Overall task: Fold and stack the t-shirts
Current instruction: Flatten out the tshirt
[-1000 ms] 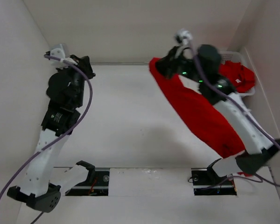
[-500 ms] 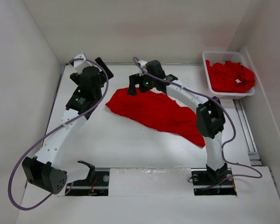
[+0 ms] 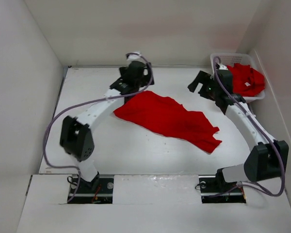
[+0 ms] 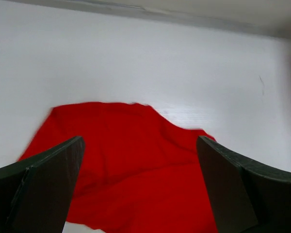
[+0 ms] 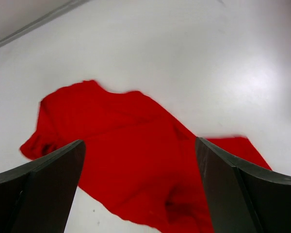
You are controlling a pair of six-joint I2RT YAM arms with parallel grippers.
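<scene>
One red t-shirt (image 3: 167,119) lies spread and wrinkled across the middle of the table, running from far left to near right. My left gripper (image 3: 138,83) hovers open over its far left corner; in the left wrist view the t-shirt (image 4: 131,165) fills the space below the wide-apart fingers (image 4: 48,184), which hold nothing. My right gripper (image 3: 200,83) stands open above the table beyond the t-shirt's right half, apart from the cloth. The right wrist view shows the t-shirt (image 5: 131,160) below its empty open jaws. More red t-shirts (image 3: 245,78) are piled in the basket.
A white slotted basket (image 3: 215,60) sits at the far right corner against the wall. White walls close in the table on the left, back and right. Both arm bases (image 3: 94,187) are bolted at the near edge.
The t-shirt that hung from my right gripper now lies on the table. The right gripper has let go and drawn back toward the basket. My left gripper has swung right to the shirt's far left corner.
</scene>
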